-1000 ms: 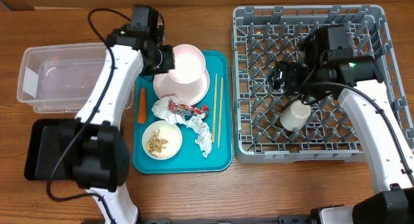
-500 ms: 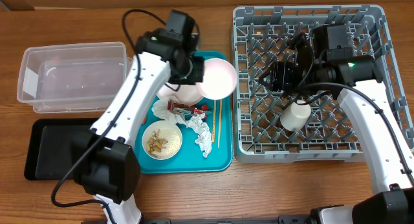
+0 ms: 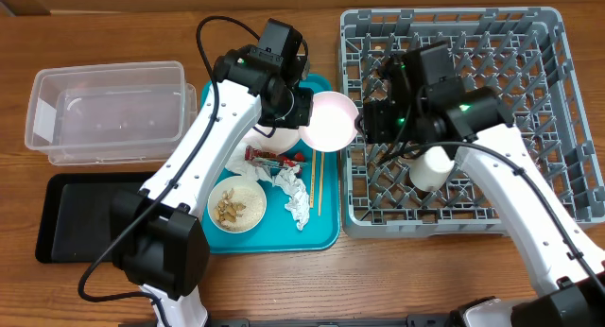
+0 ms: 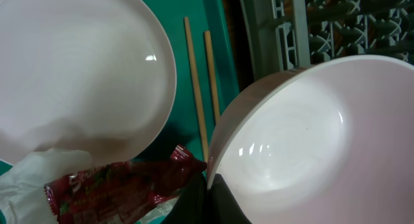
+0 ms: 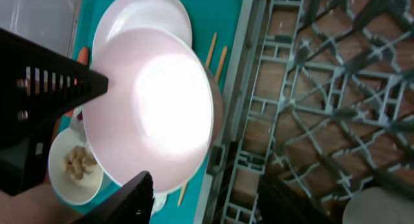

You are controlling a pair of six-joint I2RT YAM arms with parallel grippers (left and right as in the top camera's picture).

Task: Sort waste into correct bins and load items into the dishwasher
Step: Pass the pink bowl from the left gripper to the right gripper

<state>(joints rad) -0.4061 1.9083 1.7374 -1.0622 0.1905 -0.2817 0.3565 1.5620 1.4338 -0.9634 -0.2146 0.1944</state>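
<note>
The brown wooden table (image 3: 397,270) carried four things side by side. At its left stood a clear rectangular plastic tub (image 3: 104,119), with a shallow black rectangular tray (image 3: 80,218) just in front. A teal serving tray (image 3: 321,228) lay mid-table, close beside a large square grey plastic dish rack (image 3: 539,81) at the right.

Tub (image 3: 104,114) lies far left on the table (image 3: 284,280), black tray (image 3: 76,218) before it. Teal tray (image 3: 321,234) sits centre, rack (image 3: 444,223) right. Cup (image 3: 433,168) lies in rack. My left jaws hold bowl (image 3: 329,121) over their boundary.
</note>
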